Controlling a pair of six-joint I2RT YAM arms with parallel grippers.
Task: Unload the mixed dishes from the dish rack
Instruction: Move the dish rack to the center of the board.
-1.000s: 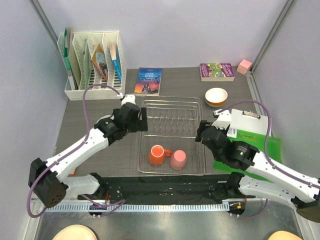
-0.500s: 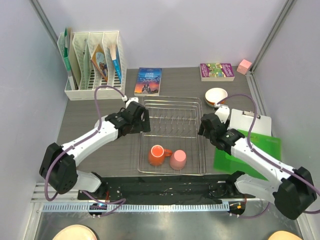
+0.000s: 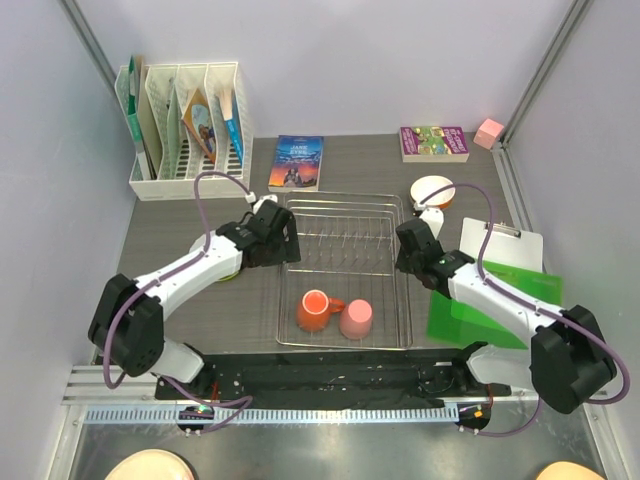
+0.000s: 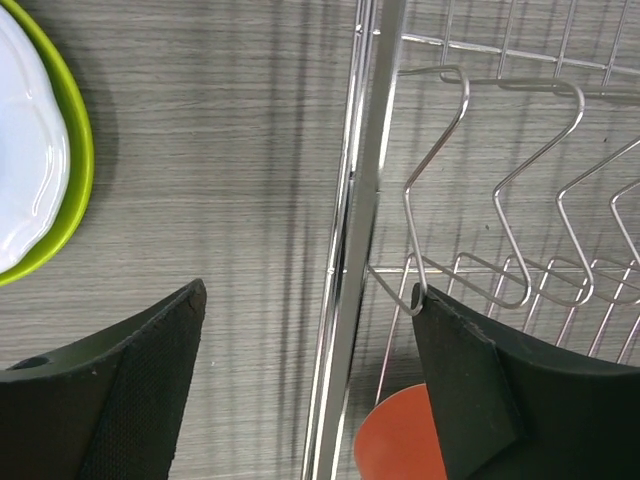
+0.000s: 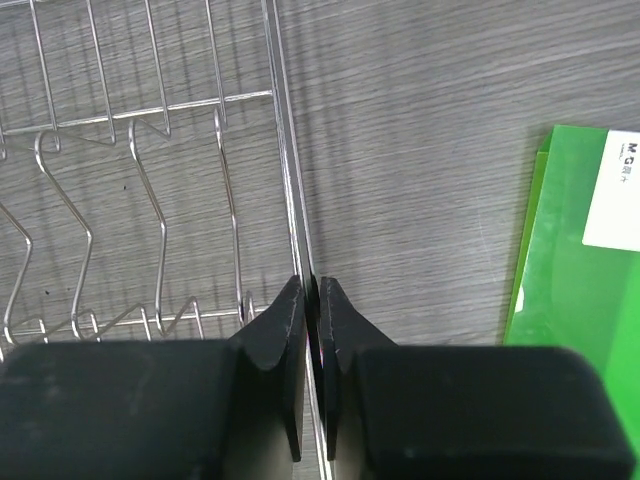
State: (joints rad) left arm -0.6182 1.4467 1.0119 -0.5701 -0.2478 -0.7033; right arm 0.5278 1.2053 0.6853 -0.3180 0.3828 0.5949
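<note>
The dish rack [image 3: 345, 197] is a silver wire basket in the middle of the table. An orange mug [image 3: 316, 310] and a pink cup [image 3: 356, 319] stand in its near end. My left gripper [image 3: 287, 243] is open and straddles the rack's left rim wire [image 4: 360, 250], one finger [image 4: 150, 380] outside and the other inside next to the mug [image 4: 400, 440]. My right gripper [image 5: 312, 300] is shut on the rack's right rim wire [image 5: 290, 200]. A lime-green plate [image 4: 78, 150] with a white dish [image 4: 25, 150] in it lies left of the rack. A cream-white bowl [image 3: 433, 190] sits at the back right.
A white file organizer [image 3: 185, 130] stands at the back left. Two books [image 3: 297, 162] [image 3: 434, 142] and a pink block [image 3: 489, 132] lie along the back. A clipboard [image 3: 500, 245] and green folder [image 5: 580, 300] lie right of the rack.
The right gripper has closed onto the rack's right rim. Both arms have come down at the rack's sides, and the left jaws have narrowed slightly.
</note>
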